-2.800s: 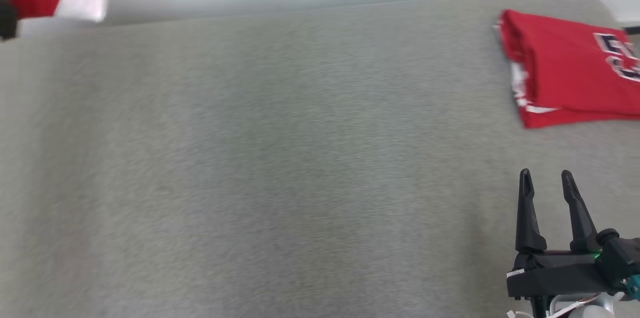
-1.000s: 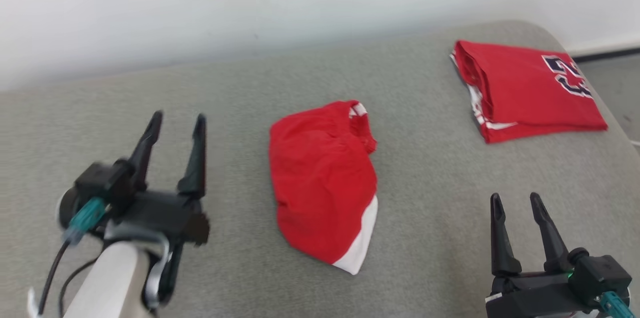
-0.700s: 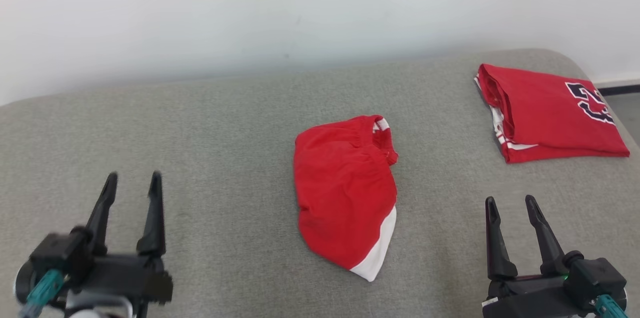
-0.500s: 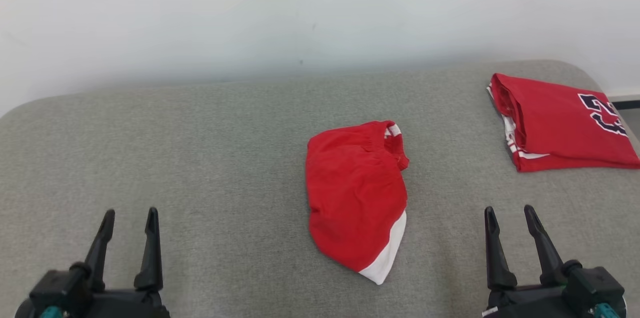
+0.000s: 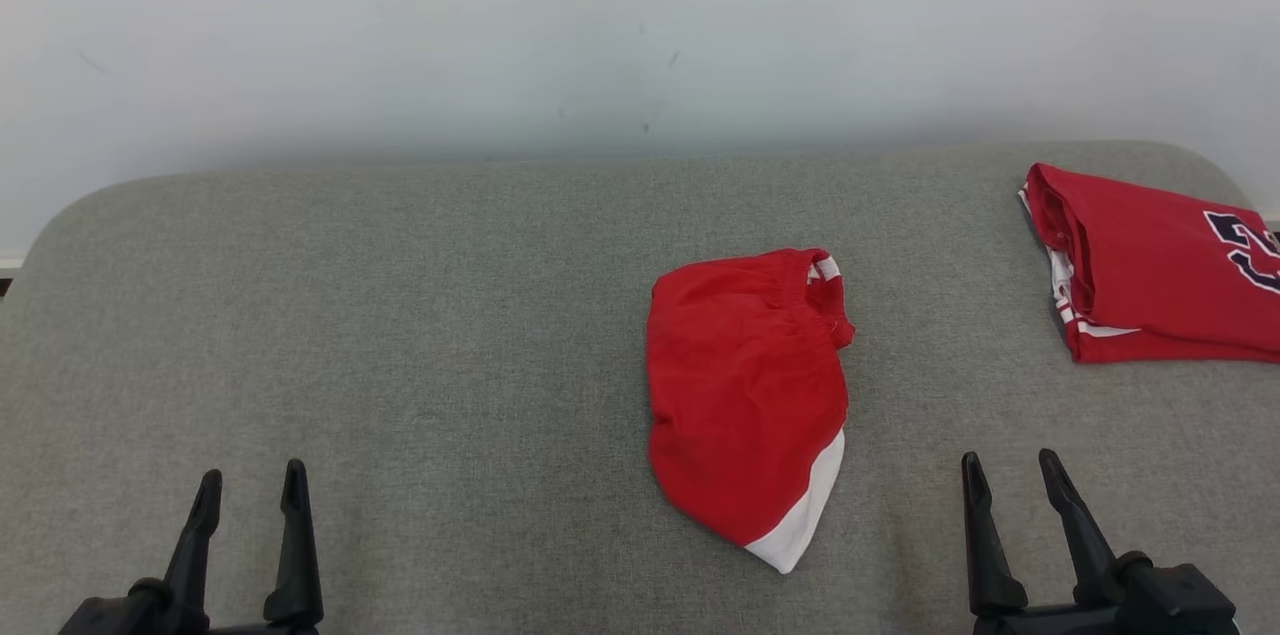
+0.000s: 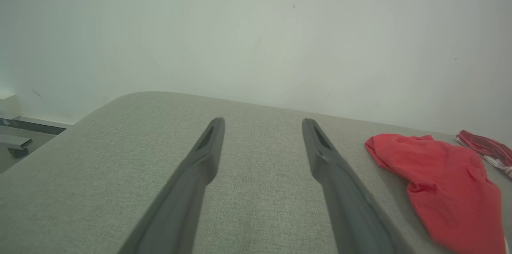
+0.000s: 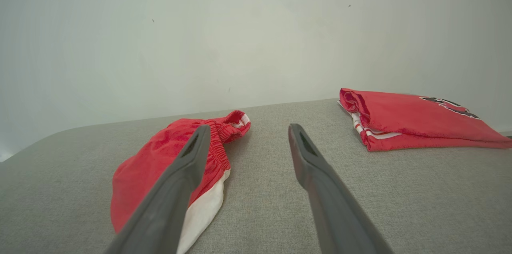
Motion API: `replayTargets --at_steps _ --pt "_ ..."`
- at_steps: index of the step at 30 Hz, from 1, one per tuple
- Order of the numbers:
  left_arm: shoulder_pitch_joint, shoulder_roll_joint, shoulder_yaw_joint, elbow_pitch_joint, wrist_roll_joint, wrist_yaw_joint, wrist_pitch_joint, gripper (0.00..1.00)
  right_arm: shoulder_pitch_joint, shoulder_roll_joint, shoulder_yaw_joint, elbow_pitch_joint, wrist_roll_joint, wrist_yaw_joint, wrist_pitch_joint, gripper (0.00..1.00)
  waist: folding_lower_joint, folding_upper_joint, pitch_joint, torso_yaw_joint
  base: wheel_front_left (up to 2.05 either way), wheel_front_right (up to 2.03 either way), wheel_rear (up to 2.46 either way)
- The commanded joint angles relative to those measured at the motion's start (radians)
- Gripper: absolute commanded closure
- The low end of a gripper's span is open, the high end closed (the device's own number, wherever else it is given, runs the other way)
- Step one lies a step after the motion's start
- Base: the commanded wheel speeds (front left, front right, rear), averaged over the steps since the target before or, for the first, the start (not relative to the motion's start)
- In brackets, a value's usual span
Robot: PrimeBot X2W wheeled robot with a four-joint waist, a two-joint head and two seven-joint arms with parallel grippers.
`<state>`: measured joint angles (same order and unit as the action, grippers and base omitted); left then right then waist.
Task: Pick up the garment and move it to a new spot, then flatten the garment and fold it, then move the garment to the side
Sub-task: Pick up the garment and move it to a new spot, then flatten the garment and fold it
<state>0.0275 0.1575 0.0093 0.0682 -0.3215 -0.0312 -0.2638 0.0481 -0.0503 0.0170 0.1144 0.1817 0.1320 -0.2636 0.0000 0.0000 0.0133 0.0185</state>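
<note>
The garment (image 5: 745, 400) is a red piece with a white hem and an elastic waistband, lying bunched on the grey padded surface (image 5: 400, 335) a little right of the middle. It also appears at the right of the left wrist view as the garment (image 6: 444, 182) and left of centre in the right wrist view as the garment (image 7: 168, 162). My left gripper (image 5: 250, 480) is open at the lower left, well apart from the cloth. My right gripper (image 5: 1008, 467) is open at the lower right, holding nothing. Its own view shows the right gripper (image 7: 246, 130) just right of the cloth.
A folded red jersey (image 5: 1150, 265) with dark numerals lies at the far right of the surface, also seen as the jersey (image 7: 408, 120). A pale wall (image 5: 640, 25) stands behind. The surface's rounded left corner (image 6: 120, 102) drops to a floor.
The head camera has swung, so the whole scene shifted. The left gripper has come down and back to the lower left, and has opened. The garment lies where it was released.
</note>
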Motion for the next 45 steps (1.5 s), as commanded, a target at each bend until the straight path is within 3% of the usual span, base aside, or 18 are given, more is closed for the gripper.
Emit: replayTargets --at_steps 1,29,38,45 --pt "0.011 -0.008 0.009 0.0 0.008 -0.007 0.0 0.0 0.013 0.0 0.003 0.004 0.005 -0.003 -0.001 0.0 0.0 0.0 0.0 0.001 0.0 0.0 0.0" --pt "-0.008 -0.077 0.085 0.038 0.1 -0.072 0.0 0.0 -0.033 -0.019 0.021 0.05 -0.002 -0.003 -0.001 0.0 0.0 0.0 0.01 0.007 0.0 0.0 0.0" --pt "-0.048 -0.09 0.067 0.044 0.112 -0.082 0.0 0.0 -0.186 -0.081 0.064 0.176 0.0 -0.003 0.01 0.0 0.0 0.0 0.058 0.05 0.0 0.0 0.0" --pt "-0.082 -0.097 0.05 0.059 0.11 -0.09 0.0 0.0 -0.319 -0.115 0.101 0.347 0.007 -0.003 0.007 0.0 0.0 0.0 0.109 0.106 0.0 0.0 0.0"
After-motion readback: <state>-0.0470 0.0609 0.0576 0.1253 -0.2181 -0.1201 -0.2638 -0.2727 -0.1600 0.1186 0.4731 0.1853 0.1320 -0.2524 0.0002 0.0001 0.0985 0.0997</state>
